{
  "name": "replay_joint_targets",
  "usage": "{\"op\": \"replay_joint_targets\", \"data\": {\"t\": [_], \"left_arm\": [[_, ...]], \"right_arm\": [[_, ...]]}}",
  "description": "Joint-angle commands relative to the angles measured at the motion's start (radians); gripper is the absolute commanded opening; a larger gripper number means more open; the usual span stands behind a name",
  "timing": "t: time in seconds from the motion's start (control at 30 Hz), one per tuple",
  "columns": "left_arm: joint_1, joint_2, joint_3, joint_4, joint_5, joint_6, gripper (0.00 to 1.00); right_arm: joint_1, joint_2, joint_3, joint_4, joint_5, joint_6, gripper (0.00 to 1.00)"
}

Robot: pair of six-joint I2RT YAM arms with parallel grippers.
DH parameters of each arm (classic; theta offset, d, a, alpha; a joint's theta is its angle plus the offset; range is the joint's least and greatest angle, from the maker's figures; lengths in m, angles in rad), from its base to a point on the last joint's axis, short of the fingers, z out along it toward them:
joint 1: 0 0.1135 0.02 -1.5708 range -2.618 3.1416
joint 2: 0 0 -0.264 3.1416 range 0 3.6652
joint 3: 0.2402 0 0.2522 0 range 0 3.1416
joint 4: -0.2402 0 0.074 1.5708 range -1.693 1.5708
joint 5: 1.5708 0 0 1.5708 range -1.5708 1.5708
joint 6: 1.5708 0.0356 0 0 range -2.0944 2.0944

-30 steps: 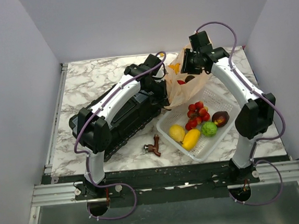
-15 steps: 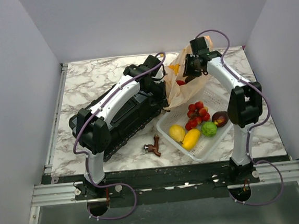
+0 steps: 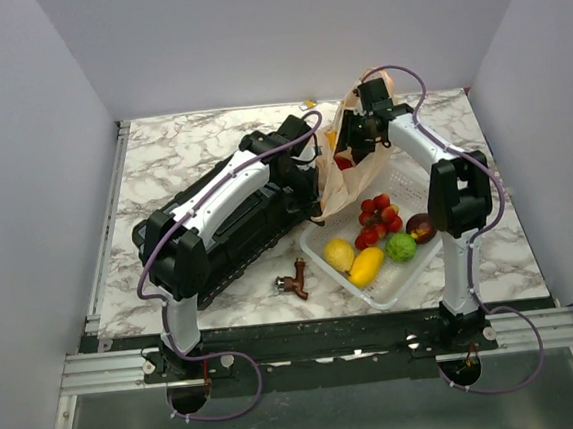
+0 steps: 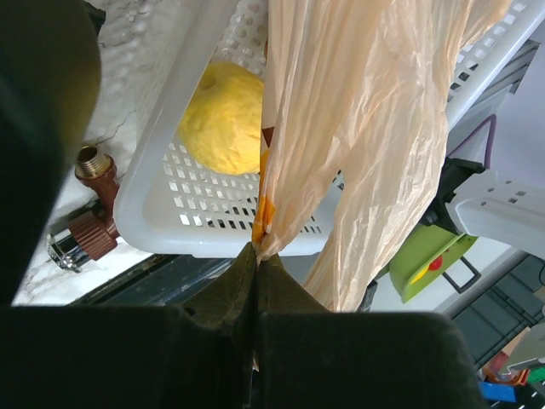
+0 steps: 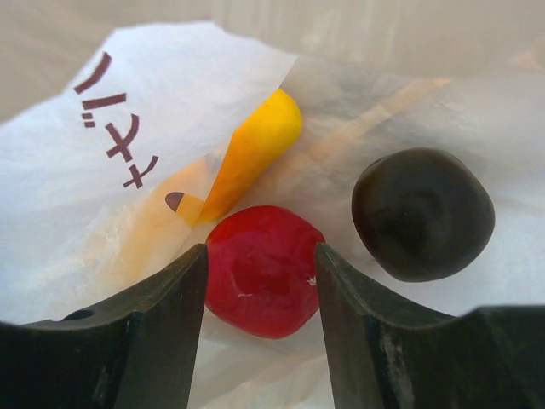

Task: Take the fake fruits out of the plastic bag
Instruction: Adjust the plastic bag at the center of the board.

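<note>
plastic bag (image 4: 366, 102) — thin, crinkly, translucent | red apple (image 5: 262, 268) — round, glossy

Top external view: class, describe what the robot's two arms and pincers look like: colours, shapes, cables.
Both the left arm and the right arm have smooth white link covers between bulky black joint housings. A thin purple cable loops loosely along each. The left pincer and right pincer have dark, matte, tapering fingers. No markings show.
</note>
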Motion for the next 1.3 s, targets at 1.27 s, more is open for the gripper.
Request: {"op": "replay_joint_targets", "data": {"t": [1.27], "left_arm": [[0.025,0.13,0.148,-0.053,0.05,-0.038,0.0]], "right_arm": [[-0.004,0.169,0.175,-0.046,-0.004,-0.063,0.4]]}}
